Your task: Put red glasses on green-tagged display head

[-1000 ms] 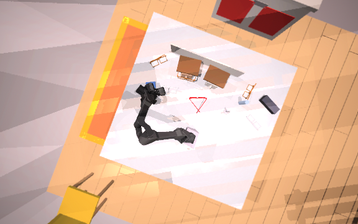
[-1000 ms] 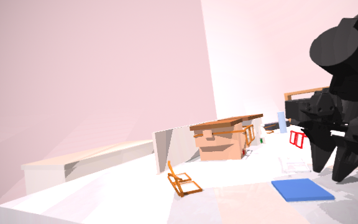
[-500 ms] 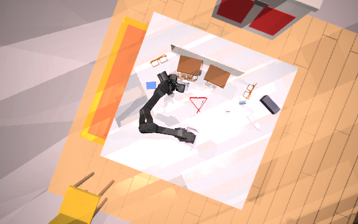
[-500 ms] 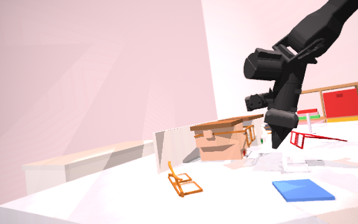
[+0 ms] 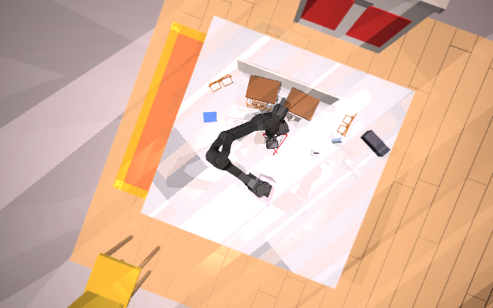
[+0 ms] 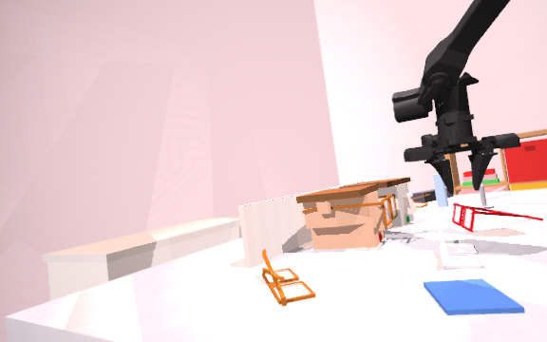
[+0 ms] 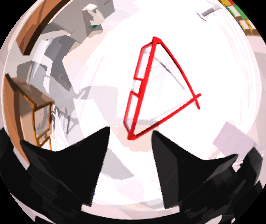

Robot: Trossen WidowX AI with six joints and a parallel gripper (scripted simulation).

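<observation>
The red glasses stand on the table with both temples unfolded, their ends crossing. My gripper is open and empty, pointing down above the glasses' front side; its fingertips do not touch them. In the wrist view the front bar's near end lies just beyond the gap between the fingers. The grey head with the green tag has a brown top and is mostly hidden behind the other head in the exterior view. The other head, skin-coloured with a red tag, wears orange glasses.
A low wall runs behind the heads. Orange glasses lie at the left and other orange glasses at the right. A blue square, clear glasses, a light blue cylinder and a dark box are around.
</observation>
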